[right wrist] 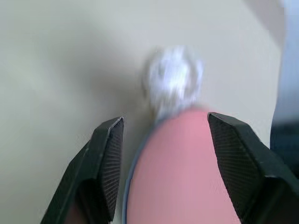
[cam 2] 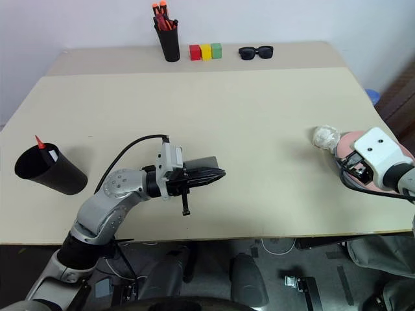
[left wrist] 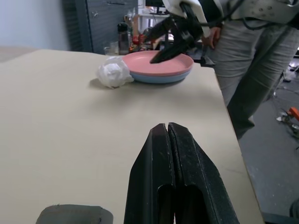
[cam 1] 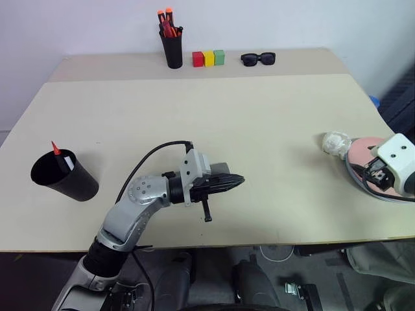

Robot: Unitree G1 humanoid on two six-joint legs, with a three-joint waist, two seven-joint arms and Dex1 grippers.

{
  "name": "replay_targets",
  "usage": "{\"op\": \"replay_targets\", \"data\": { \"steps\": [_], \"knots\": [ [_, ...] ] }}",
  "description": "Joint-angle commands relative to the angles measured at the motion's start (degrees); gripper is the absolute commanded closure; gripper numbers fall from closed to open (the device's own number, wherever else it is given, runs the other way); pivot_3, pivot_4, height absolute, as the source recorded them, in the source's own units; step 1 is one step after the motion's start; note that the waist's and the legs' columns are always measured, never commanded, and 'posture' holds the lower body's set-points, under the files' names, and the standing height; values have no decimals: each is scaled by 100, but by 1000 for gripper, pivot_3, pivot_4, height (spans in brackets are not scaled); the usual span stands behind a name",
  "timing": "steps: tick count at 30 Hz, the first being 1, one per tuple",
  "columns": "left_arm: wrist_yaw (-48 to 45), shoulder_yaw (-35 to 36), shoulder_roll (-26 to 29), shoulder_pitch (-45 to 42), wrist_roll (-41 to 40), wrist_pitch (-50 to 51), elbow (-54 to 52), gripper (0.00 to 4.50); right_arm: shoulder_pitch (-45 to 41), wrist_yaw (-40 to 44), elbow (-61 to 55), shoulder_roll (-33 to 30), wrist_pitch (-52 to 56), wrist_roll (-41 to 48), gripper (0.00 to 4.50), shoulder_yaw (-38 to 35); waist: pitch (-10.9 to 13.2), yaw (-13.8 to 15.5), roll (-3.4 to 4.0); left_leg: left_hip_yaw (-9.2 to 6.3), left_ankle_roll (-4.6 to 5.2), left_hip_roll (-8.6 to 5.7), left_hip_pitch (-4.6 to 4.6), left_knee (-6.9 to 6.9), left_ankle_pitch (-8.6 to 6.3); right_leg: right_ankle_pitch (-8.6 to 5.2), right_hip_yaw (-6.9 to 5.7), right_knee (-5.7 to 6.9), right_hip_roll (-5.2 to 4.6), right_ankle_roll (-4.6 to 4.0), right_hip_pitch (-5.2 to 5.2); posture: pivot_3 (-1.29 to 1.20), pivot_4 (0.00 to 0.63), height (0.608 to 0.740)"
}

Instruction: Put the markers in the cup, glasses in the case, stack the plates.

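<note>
Right gripper point(right wrist: 163, 140) spread above salmon-pink round plastic plate point(right wrist: 182, 172), stacked on light-blue plate point(left wrist: 161, 78); left gripper point(left wrist: 167, 128) pressed together.

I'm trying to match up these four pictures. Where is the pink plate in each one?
Left eye view: pink plate at the table's right edge, partly behind the right arm.
Right eye view: same right edge.
Left wrist view: far across the table.
Right wrist view: close, between open fingers.
Shared landmark: the crumpled white paper beside it.
</note>
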Motion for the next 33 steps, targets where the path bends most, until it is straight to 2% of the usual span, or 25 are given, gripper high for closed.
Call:
{"op": "replay_targets", "data": {
  "steps": [1,7,13,16,20,21,27,30,33],
  "knots": [
    [159,76,-21,25,51,-48,-326,4500,-848,-538,739,402,-310,-298,1482,747,3,-17,-6,1,0,-1,1,1,0,0,0,0,-2,-1,1,0,150,734],
    [349,126,62,173,38,31,-541,4500,-1869,-1092,2364,845,-853,-735,1482,1502,4,24,-3,-1,2,-6,16,-6,-2,-4,0,-7,-7,0,16,0,150,734],
    [518,152,89,260,63,60,-655,4500,-2460,-1649,3749,885,-1313,-1184,1482,1927,4,8,-1,1,2,-7,22,-8,-1,-3,0,-6,-5,0,19,0,150,734],
    [622,174,61,329,-9,103,-752,4500,-2464,-1694,3899,829,-1555,-1314,2357,2058,3,2,-1,2,2,-6,26,-10,-1,-3,1,-6,-4,0,21,0,150,734],
    [651,135,32,342,-25,119,-763,4500,-2429,-1744,3827,844,-1664,-1343,4278,2046,4,2,-1,2,2,-6,40,-10,-2,-3,2,-7,-3,0,34,0,150,734],
    [640,129,20,333,-29,114,-750,4500,-2401,-1764,3749,835,-1693,-1357,4459,2036,4,3,-1,2,2,-6,43,-10,-2,-4,2,-7,-3,0,37,0,150,734],
    [550,94,-40,261,-9,49,-641,4500,-2134,-1783,2883,681,-1672,-1282,4459,1769,4,7,-1,2,3,-6,46,-11,-2,-4,3,-7,-4,0,40,0,150,734],
    [475,73,-104,205,-41,25,-551,4500,-1793,-1597,1945,401,-977,-936,4459,1054,5,38,4,2,3,-6,46,-11,-3,-5,3,-7,-5,0,39,0,150,734],
    [389,33,-158,154,-69,33,-463,4500,-1424,-1593,1615,109,-335,-889,4459,538,4,96,4,0,6,-10,42,-12,-5,-7,1,-12,-9,2,40,0,150,734]
  ]
}}
